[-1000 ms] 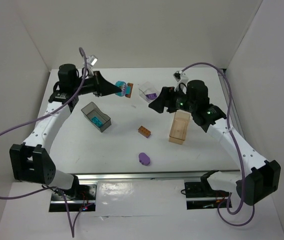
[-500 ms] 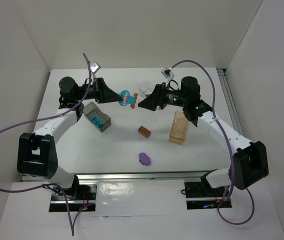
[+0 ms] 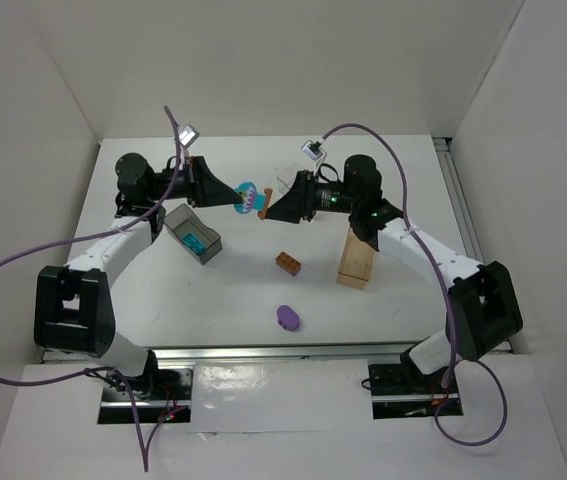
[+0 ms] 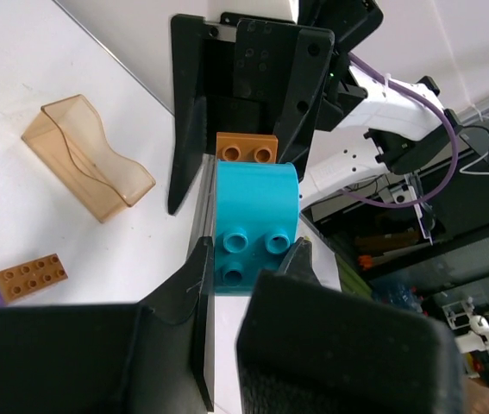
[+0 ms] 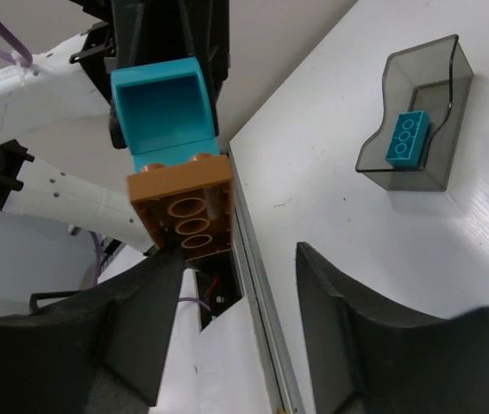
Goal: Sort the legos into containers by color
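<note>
My left gripper point(image 3: 240, 192) is shut on a teal brick point(image 4: 254, 220) and holds it in the air over the back of the table. An orange-brown brick point(image 4: 247, 148) is stuck on the teal brick's far end. My right gripper point(image 3: 269, 209) faces them with its jaws partly open. In the right wrist view the orange-brown brick point(image 5: 184, 211) sits at the tip of one finger point(image 5: 141, 319). The smoky grey container point(image 3: 193, 232) holds a second teal brick point(image 5: 406, 138). The tan container point(image 3: 359, 253) stands at the right. The clear container is mostly hidden behind my right wrist.
An orange-brown brick on a purple one point(image 3: 286, 262) lies mid-table and also shows in the left wrist view point(image 4: 27, 278). The purple oval piece point(image 3: 287, 317) lies near the front. White walls close in the table at the back and sides.
My right gripper has moved left, away from the clear container, up to the bricks in my left gripper. My left gripper came slightly forward with the bricks, and is still moving slowly.
</note>
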`<state>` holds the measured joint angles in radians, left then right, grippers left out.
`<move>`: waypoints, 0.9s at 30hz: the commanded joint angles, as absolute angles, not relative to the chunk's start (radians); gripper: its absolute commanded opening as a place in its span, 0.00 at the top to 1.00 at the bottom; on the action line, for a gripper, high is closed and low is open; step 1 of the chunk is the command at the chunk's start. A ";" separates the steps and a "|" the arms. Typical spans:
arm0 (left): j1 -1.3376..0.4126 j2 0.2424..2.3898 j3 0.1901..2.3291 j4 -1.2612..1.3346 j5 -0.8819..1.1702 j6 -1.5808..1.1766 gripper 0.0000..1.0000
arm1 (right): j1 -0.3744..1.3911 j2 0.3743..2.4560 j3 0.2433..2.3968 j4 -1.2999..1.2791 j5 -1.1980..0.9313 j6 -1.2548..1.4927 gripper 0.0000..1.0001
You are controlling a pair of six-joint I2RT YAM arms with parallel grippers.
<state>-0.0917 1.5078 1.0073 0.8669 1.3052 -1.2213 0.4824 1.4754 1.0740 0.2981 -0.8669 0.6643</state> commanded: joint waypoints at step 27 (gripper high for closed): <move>-0.037 1.462 1.031 0.638 1.308 -0.983 1.00 | 0.463 1.433 1.140 0.313 -0.927 0.630 0.13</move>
<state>-0.0414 1.5059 1.0119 0.5373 1.2884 -0.9699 0.4706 1.4303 1.0988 0.2363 -0.8845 0.6064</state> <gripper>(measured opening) 0.129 0.859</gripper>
